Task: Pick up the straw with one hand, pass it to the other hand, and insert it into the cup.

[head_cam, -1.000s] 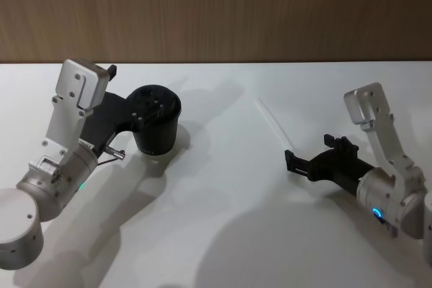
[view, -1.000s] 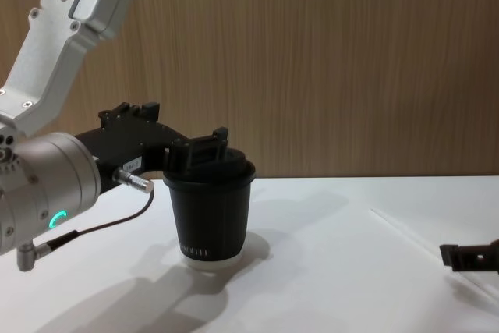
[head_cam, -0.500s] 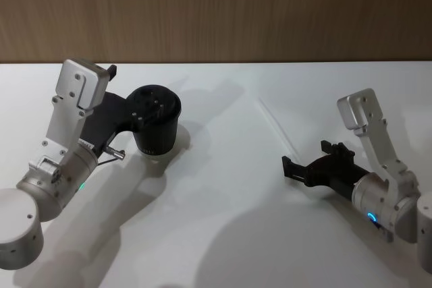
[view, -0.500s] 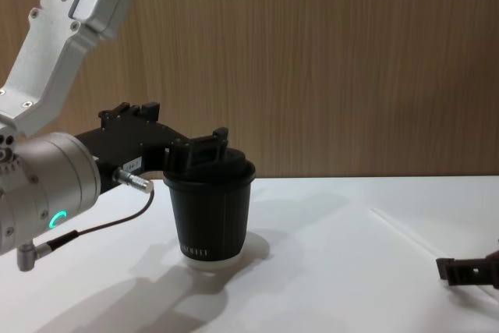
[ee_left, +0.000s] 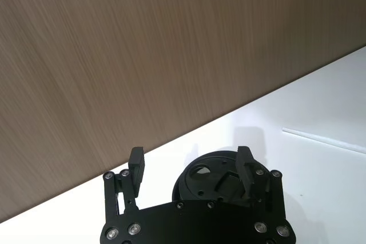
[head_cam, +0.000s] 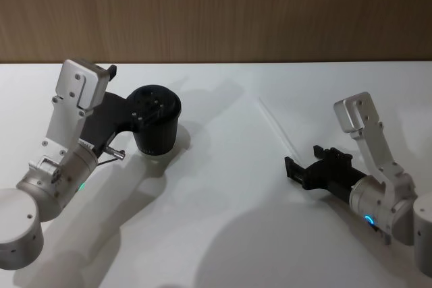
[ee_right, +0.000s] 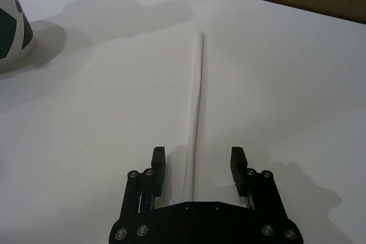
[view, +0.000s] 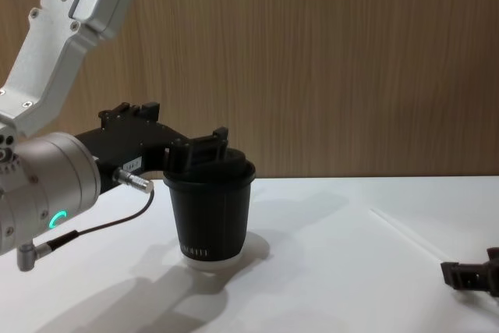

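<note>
The straw (head_cam: 277,128) is faint against the white table (head_cam: 216,234), and in the head view its near end is hard to follow where it meets the right gripper (head_cam: 291,168). In the right wrist view that end runs out of sight under the gripper's black body. It lies flat on the right side of the table, and in the right wrist view it sits between the two spread fingers (ee_right: 158,161) with a gap on either side, so the jaws, though closing, grasp nothing. In the chest view this gripper is cut off by the frame edge. Well apart to the left stands the cup (head_cam: 155,126), lid on. The left gripper (ee_left: 191,164) hovers at the cup's lid, unclenched, one finger apart from the lid and the other overlapping its rim. A thin dark cable (view: 101,228) loops from its silver wrist. A wooden wall (head_cam: 216,11) closes the back.
</note>
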